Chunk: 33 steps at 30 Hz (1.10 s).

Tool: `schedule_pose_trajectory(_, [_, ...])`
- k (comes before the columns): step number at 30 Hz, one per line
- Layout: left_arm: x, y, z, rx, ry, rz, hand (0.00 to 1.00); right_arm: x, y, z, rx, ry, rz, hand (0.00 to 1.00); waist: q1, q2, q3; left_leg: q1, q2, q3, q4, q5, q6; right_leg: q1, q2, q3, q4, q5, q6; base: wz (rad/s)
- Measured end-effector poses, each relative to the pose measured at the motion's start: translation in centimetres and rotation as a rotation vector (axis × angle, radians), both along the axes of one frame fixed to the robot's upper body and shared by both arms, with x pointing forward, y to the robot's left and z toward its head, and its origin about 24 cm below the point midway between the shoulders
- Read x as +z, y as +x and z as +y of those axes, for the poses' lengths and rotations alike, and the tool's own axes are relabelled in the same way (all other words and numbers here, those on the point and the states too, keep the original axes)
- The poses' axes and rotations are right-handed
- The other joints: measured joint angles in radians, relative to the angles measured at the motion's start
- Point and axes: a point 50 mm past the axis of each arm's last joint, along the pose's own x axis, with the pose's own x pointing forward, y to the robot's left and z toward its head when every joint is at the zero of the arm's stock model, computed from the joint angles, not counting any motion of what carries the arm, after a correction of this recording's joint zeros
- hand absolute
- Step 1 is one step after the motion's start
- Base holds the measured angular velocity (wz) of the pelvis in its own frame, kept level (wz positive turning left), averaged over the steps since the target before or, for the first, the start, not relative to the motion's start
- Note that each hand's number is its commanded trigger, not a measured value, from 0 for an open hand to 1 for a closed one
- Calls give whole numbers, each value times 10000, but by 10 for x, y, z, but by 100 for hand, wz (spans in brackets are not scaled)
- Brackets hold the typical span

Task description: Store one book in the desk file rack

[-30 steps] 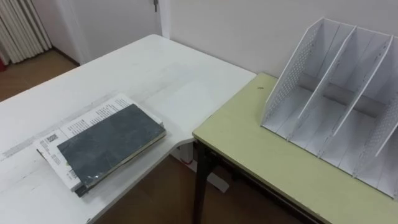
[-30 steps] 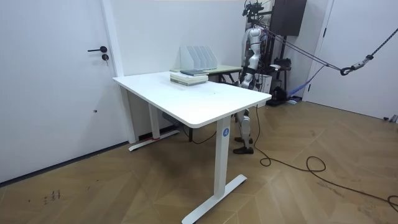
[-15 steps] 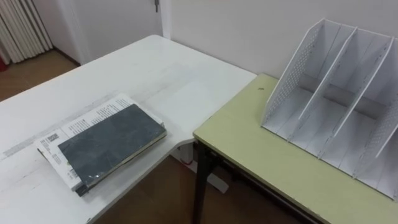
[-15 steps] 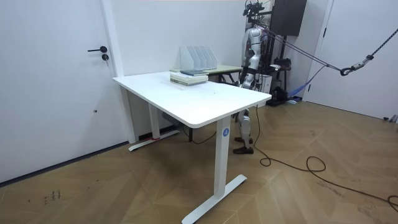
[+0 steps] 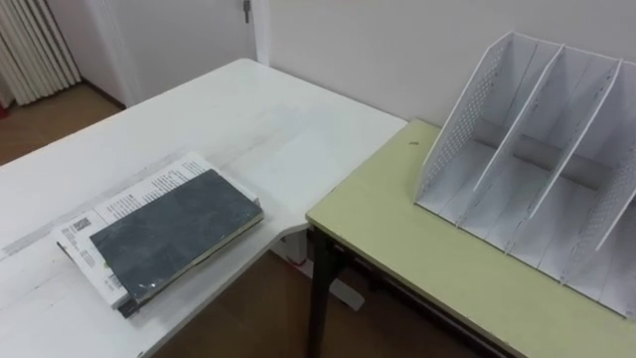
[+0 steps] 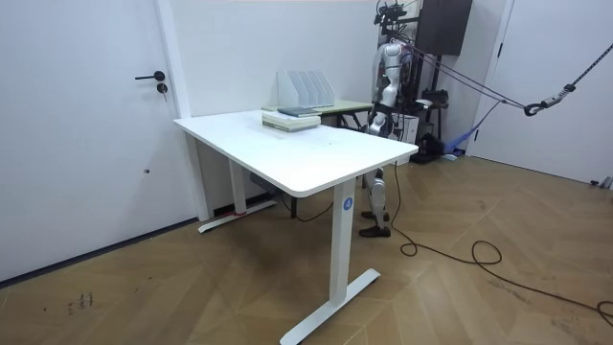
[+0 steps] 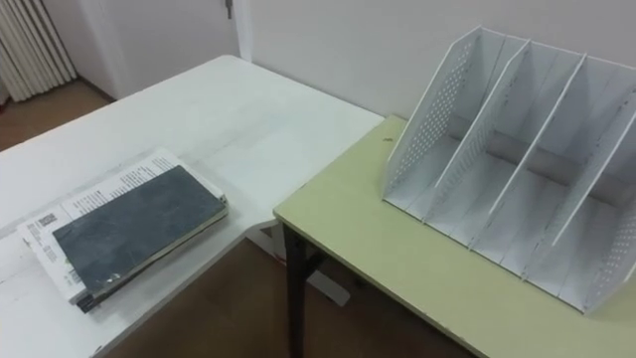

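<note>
Dark book [image 5: 174,231] atop stack [image 5: 134,192] on white desk [image 5: 248,109], file rack [image 5: 537,169] on green table [image 5: 397,234], hands [image 6: 375,119] distant, neither gripping books or rack, grip otherwise impossible to tell

The robot's head camera moves a tiny bit. So in the left eye view the whole picture slides a little to the left. The stack of books [image 5: 164,241] on the white table [image 5: 248,129] now shows a bit nearer the left edge. The file rack [image 5: 537,159] on the green desk [image 5: 417,249] slides left too.
</note>
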Motion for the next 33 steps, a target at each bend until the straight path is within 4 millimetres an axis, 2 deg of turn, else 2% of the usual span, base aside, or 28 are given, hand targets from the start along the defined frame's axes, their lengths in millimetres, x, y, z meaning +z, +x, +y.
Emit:
schedule_pose_trajectory(7, [3, 36, -32, -4390, 679, -406, 0, 1, 12, 4, 669, 79, -238, 0, -504, -2, 31, 42, -6, -21, 10, 2, 3, 40, -2, 42, -14, -1, 1, 0])
schedule_pose_trajectory(8, [5, 42, -39, -5140, 804, -632, 0, 1, 14, 5, 729, 74, -323, 0, -612, -49, 59, 45, -7, -41, 33, 2, 3, 33, -11, 46, -20, -6, 1, 0])
schedule_pose_trajectory(9, [8, 49, -48, -5904, 919, -942, 0, 2, 19, 5, 831, 72, -435, 0, -727, -49, 123, 37, -9, -44, 35, 3, 4, 18, -11, 59, -21, -13, 5, 0])
schedule_pose_trajectory(11, [13, 59, -61, -6869, 1039, -1441, 0, 2, 21, 6, 865, 73, -497, 0, -772, -44, 174, 35, -9, -26, 35, 3, 4, -13, 9, 143, -14, -13, 6, -7])
schedule_pose_trajectory(15, [31, 83, -88, -8839, 1367, -2850, 0, 3, 25, 6, 1237, 76, -601, 0, -818, 22, 125, -21, -5, 35, 35, 3, 4, -108, 81, 246, -3, -5, 3, -9])
schedule_pose_trajectory(21, [56, 104, -114, -10169, 1606, -4415, 0, 3, 32, 8, 1703, 24, -652, 0, -986, 52, 96, -95, -1, -12, 36, 4, 3, -130, 94, 185, 2, 16, -13, 1])
schedule_pose_trajectory(23, [72, 113, -124, -10872, 1866, -5248, 0, 4, 33, 9, 1754, 30, -635, 0, -1029, 39, 104, -130, 2, -22, 33, 4, 2, -144, 95, 160, -10, 13, -17, 8])
schedule_pose_trajectory(27, [94, 124, -128, -11318, 2425, -6327, 0, 4, 37, 9, 1811, 86, -502, 0, -1063, 47, 101, -116, 3, -37, 35, 4, 2, -114, 93, 153, -20, 11, -19, 1])
schedule_pose_trajectory(29, [115, 129, -130, -11362, 2701, -7263, 0, 4, 36, 9, 1772, 133, -468, 0, -1072, 8, 125, -112, 6, -56, 35, 4, 2, -58, 94, 99, -20, 11, -19, 6])
schedule_pose_trajectory(33, [140, 138, -131, -11725, 3659, -8398, 0, 4, 36, 9, 1830, 121, -441, 0, -973, 2, 133, -111, -2, -70, 64, 4, 2, -35, 73, 6, -35, 10, -17, 10])
